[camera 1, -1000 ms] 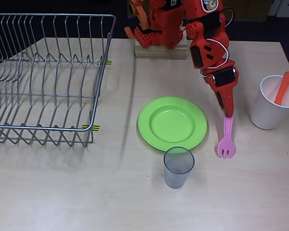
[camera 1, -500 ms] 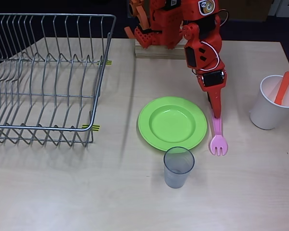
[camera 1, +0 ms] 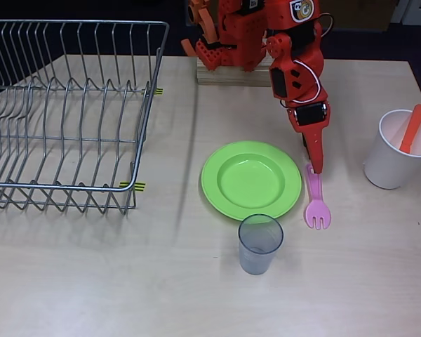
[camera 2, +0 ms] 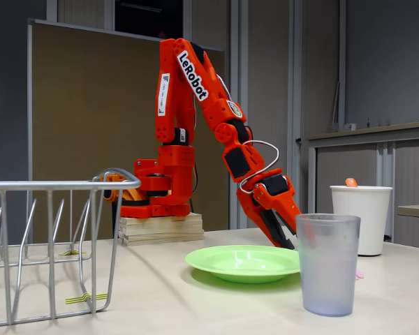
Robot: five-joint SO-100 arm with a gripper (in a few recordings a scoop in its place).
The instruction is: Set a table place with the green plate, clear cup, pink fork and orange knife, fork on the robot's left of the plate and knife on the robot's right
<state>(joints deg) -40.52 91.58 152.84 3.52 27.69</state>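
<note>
The green plate (camera 1: pixel 217 175) (camera 2: pixel 223 259) lies mid-table. The clear cup (camera 1: pixel 259 243) (camera 2: pixel 327 264) stands upright just in front of it. To the right of the plate in the overhead view, the pink fork (camera 1: pixel 316 201) lies flat on the table with its tines pointing toward the front edge. My gripper (camera 1: pixel 314 166) (camera 2: pixel 283 236) points down at the fork's handle end, low over the table. Its jaws look narrow and I cannot make out whether they hold the handle. The orange knife (camera 1: pixel 412 129) (camera 2: pixel 351 182) stands in a white paper cup (camera 1: pixel 396 160) (camera 2: pixel 361 218) at the right.
A wire dish rack (camera 1: pixel 63 112) (camera 2: pixel 49 237) takes up the left of the table. The arm's base sits on a wooden block (camera 1: pixel 233 74) (camera 2: pixel 160 227) at the back edge. Bare tabletop lies between the rack and the plate and along the front.
The gripper carried the fork leftward, up close beside the plate. Over the last half second the fork settled slightly forward and its handle end now shows beside the gripper tip.
</note>
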